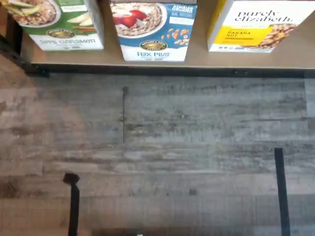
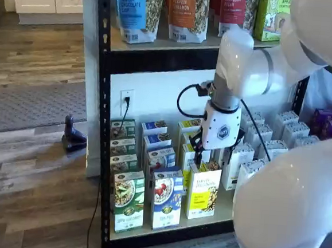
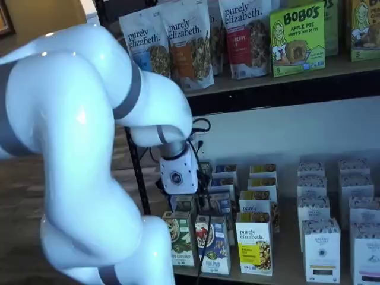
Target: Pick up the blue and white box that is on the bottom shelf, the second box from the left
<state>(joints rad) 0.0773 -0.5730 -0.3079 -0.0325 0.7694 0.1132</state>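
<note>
Your blue box stands upright at the front edge of the bottom shelf, between a green carton on one side and a yellow carton on the other. All three face outward in a row, close but not touching. In the wrist view you see the same three fronts: the blue box in the middle, the green carton and yellow carton flanking it, with grey plank floor below the shelf's black beam.

Count behind the front row and you get files of like cartons — about four green, four blue and three yellow in a shelf view, though the rear ones are partly hidden. Further along the shelf stand white cartons; you can make out roughly eight in a shelf view, in files.

The gripper hangs in front of the shelf, before the blue box, well apart from it. You see its white body only; the fingers are hidden against the cartons, yet the jaws stand at their widest and nothing is between them.

On the higher tier you have four pouches and a green Bobo's box. One cable runs from a wall socket.
</note>
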